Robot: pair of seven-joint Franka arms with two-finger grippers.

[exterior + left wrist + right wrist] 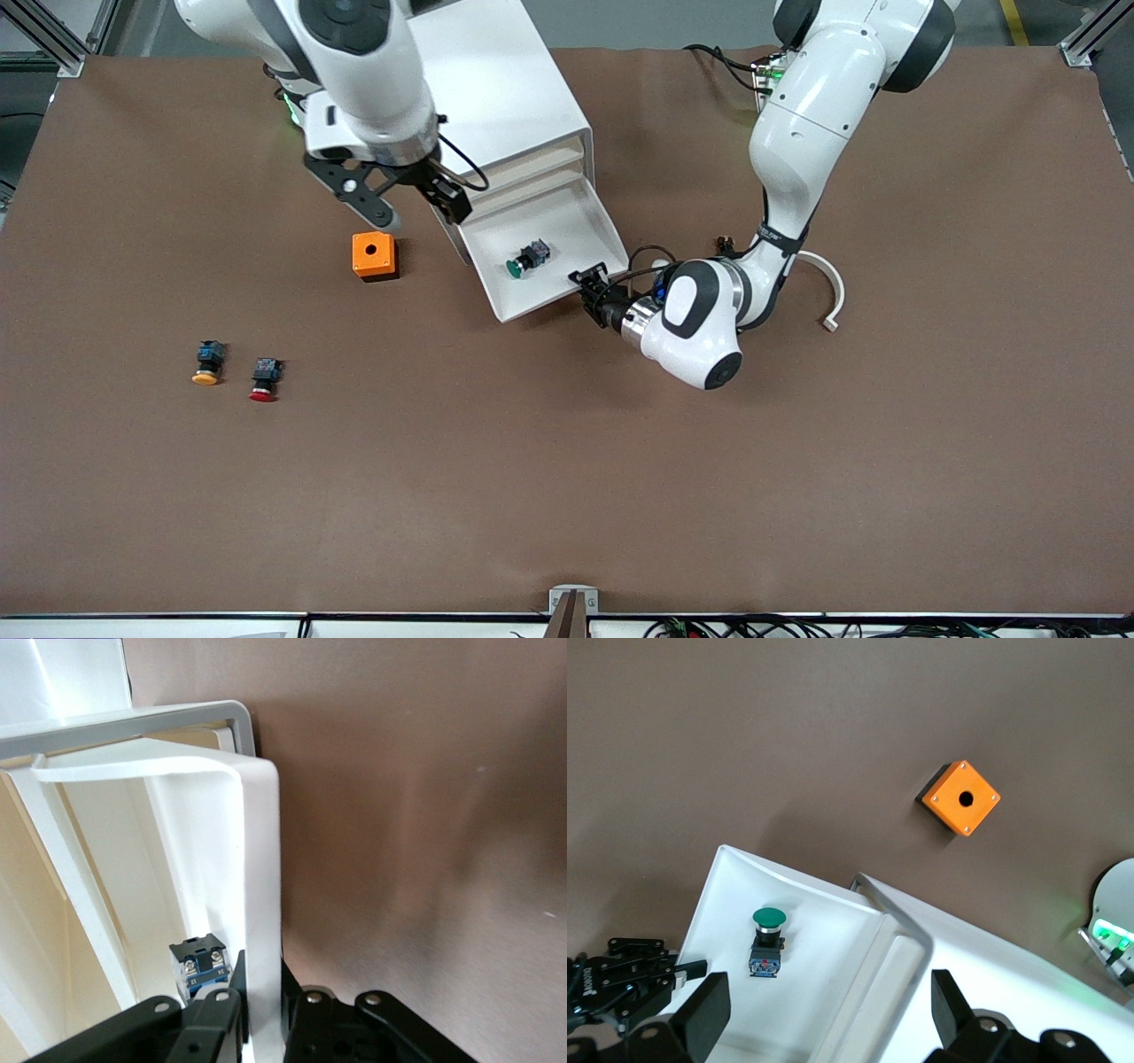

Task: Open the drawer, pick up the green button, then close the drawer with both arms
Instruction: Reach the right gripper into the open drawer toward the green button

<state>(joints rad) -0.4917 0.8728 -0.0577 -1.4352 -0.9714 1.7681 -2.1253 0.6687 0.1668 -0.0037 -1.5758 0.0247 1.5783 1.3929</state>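
A brown cloth-covered table (567, 496) carries a white plastic drawer cabinet (509, 106) with pale cream inner shelves. In its white pulled-out drawer (567, 226) lies a green-capped push button with a black-and-blue body (527, 258). An orange square box has a dark round hole (374, 255); a yellow-capped button (207, 363) and a red-capped button (265, 379) have the same dark bodies. Both glossy white arms (797, 133) bear black bands.

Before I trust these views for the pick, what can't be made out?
- Left pincer: its grip on the drawer front is hidden by its own fingers in the front view and cut off in the left wrist view.
- Button: green cap hidden in the left wrist view.
- Upper drawers' contents: hidden by the cabinet.
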